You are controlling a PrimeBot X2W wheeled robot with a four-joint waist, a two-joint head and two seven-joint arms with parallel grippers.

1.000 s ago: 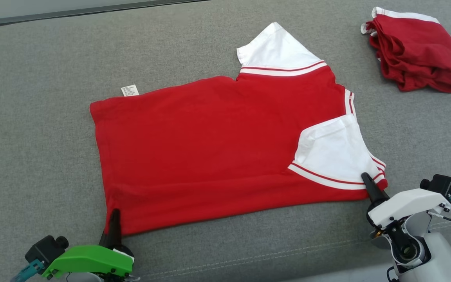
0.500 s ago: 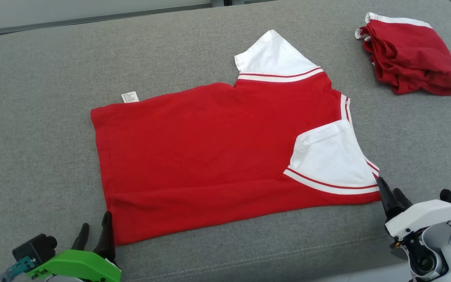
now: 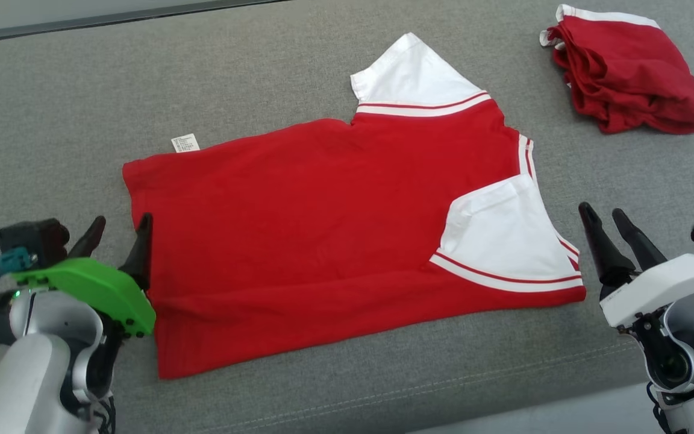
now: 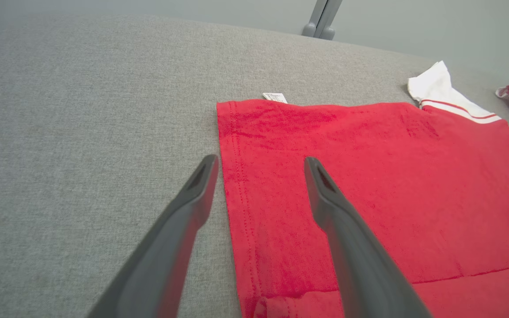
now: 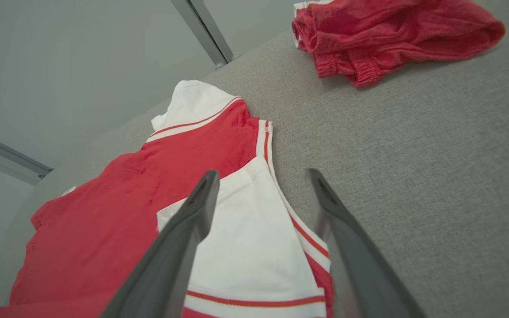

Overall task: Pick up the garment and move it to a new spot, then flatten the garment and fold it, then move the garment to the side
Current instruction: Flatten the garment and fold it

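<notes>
The garment (image 3: 323, 229) is a red shirt with white sleeves, lying flat on the grey padded surface (image 3: 52, 120). Its near sleeve (image 3: 503, 235) is folded onto the body and its far sleeve (image 3: 410, 72) sticks out at the back. My left gripper (image 3: 124, 219) hangs open over the hem at the shirt's left edge, holding nothing. In the left wrist view the left gripper (image 4: 260, 160) straddles the hem of the garment (image 4: 369, 176). My right gripper (image 3: 600, 210) is open and empty, just right of the near sleeve. From the right wrist, the right gripper (image 5: 262, 173) stands above the sleeve edge of the garment (image 5: 126, 221).
A second red garment (image 3: 624, 78) lies bunched at the back right, also seen from the right wrist as a red heap (image 5: 391, 35). A white label (image 3: 185, 143) pokes out at the shirt's far left corner. The surface's front edge (image 3: 503, 416) runs near my arms.
Both grippers have opened and let go of the shirt's near corners. The left one rose along the hem and the right one mostly rose straight up. The camera shifted slightly.
</notes>
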